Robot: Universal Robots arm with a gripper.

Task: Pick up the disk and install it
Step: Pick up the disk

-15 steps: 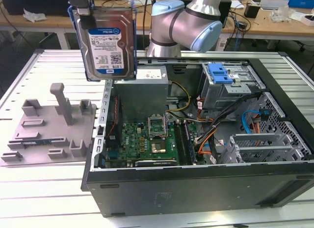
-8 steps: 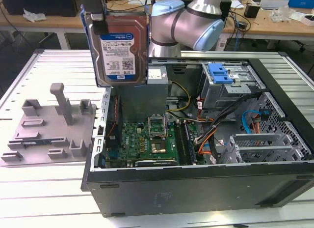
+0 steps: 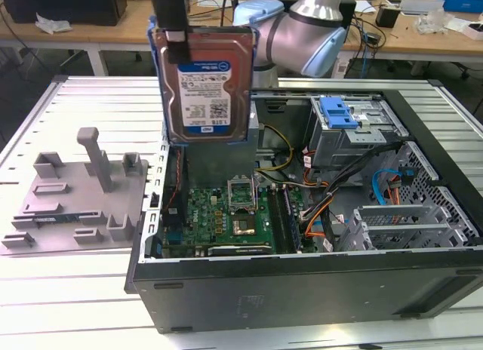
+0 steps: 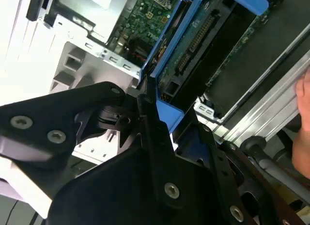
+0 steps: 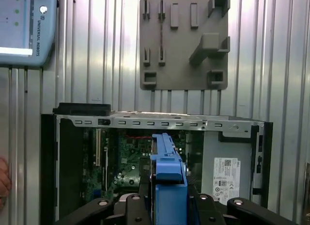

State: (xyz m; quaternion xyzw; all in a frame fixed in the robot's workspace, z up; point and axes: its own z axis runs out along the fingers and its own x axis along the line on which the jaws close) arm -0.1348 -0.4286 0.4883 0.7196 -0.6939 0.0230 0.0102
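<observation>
Bench (image 3: 75, 308): pale, ribbed metal, and the computer case stands on it.
Computer case (image 3: 302, 282): black tower lying on its side with the side panel off, so the inside is open from above. Its metal rim (image 5: 160, 120) shows in the first wrist view.
Motherboard (image 3: 226, 214): green, flat on the floor of the case, at the end away from the drive cage.
Drive cage (image 3: 343, 116): grey metal with a blue latch, inside the case at the far corner from the motherboard, with cables running beside it.
Grey plate (image 3: 75, 191): moulded plastic with posts and slots, on the bench just beside the motherboard end of the case.
Disk (image 3: 207, 82): held upright in the air above the motherboard end of the case, label facing the exterior view, inside its blue frame and not in any bay. Its blue edge (image 5: 169, 179) points down at the case.
Gripper (image 3: 177, 35): black, above the case. Its fingers (image 4: 152, 133) are closed on the disk's top edge.
Robot arm (image 3: 317, 18): silver and pale blue, behind the case.
</observation>
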